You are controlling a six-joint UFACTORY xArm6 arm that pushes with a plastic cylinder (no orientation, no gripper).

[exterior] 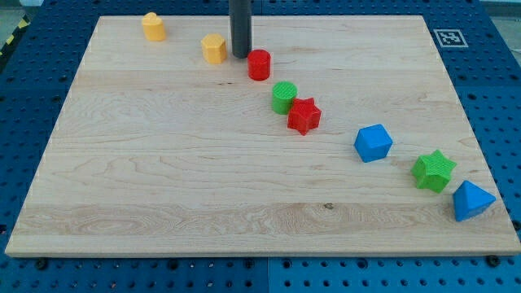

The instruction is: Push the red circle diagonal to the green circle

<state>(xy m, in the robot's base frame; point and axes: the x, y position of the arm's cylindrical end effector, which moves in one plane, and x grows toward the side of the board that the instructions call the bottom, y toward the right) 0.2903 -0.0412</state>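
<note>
The red circle (259, 64) sits near the view's top centre of the wooden board. The green circle (284, 97) lies just below and to the right of it, a small gap between them. My tip (240, 55) stands just to the upper left of the red circle, close to it; touching cannot be told. The tip is between the red circle and a yellow hexagon block (214, 48).
A red star (304, 115) touches the green circle's lower right. A yellow block (153, 26) is at the top left. A blue block (373, 142), a green star (432, 170) and a blue pyramid (471, 200) run toward the bottom right. The board's edge (260, 254) is at the bottom.
</note>
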